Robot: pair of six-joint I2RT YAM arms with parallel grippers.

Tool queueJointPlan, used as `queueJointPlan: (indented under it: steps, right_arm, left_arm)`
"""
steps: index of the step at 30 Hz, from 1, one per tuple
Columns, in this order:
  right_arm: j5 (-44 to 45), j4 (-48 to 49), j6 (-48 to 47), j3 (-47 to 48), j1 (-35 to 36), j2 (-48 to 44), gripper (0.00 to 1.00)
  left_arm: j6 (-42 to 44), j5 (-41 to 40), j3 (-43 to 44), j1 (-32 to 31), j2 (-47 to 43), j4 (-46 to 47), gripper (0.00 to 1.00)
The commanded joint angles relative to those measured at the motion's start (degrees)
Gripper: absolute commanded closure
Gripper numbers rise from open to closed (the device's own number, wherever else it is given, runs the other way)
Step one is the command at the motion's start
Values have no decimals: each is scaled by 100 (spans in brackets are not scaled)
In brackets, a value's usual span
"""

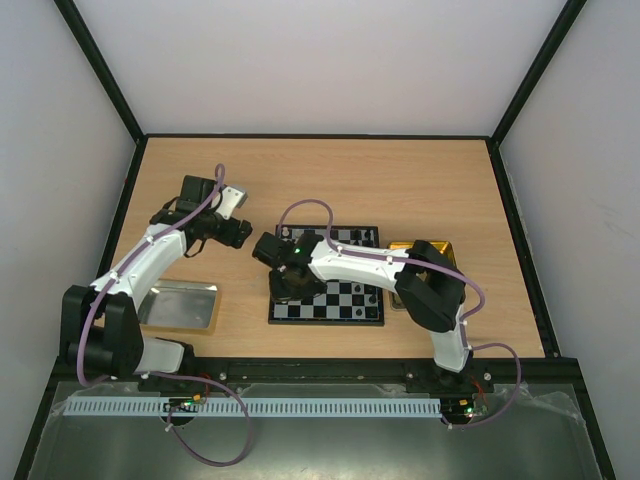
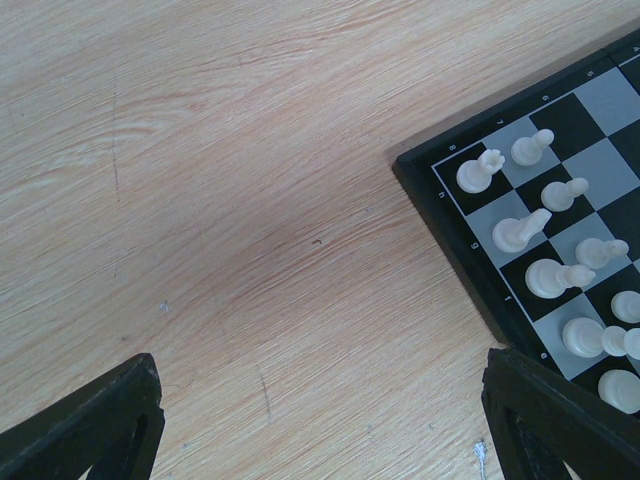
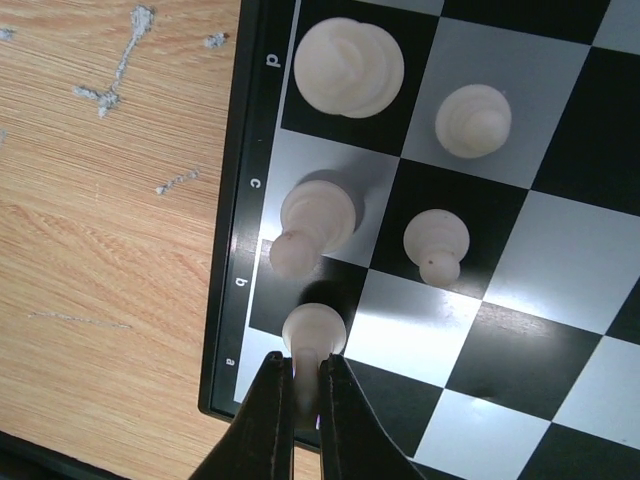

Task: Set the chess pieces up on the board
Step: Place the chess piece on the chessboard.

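White and tiny, 1 piece [image 3: 315,326] sits pinched between the right fingers [image 3: 290,385], which are shut tight on its top. It hangs over the near corner of the board [image 3: 222,300], in the edge column by the letters a and b; whether its base touches the square I cannot tell. Just beyond it a taller white piece [image 3: 318,215] leans toward the border by the letter c, and a broad, ringed one [image 3: 348,67] stands by the letter d. In the next column inward stand 2 pawns [image 3: 436,243], each on its own square and apart from the others.

From above, the board lies at the middle of the wooden table [image 1: 400,190], and the right arm [image 1: 345,262] reaches across it from the right so that its fingers are over the board's left near part.

The left fingers [image 1: 238,233] are spread wide and hold nothing. They hover over bare wood just left of the board's far left corner, and the left wrist view shows white pieces crowded in the 2 columns along that edge.

Near the left arm's base lies a silver tray [image 1: 180,305]. On the right, partly under the right arm, lies a gold tray [image 1: 450,255], just beside the board's right edge.
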Motion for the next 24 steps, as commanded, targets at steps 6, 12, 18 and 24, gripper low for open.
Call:
queueJointPlan:
  steps: [6,12,18,24]
  right_arm:
    - [59,-191,-90,257,34,144,98]
    - [60,-192,-99,294,39,176,98]
    - [52,-191,-110,283,35,187,98]
    - [48,-193,-93,265,43,183,95]
  left_arm:
    - [35,61,-51,37,-109,-37,13]
    - [31,70,-56,38,-105,-35,13]
    - [30,63,-56,46,-123,-40,13]
    - [24,69,-63,53,-116,-36,13]
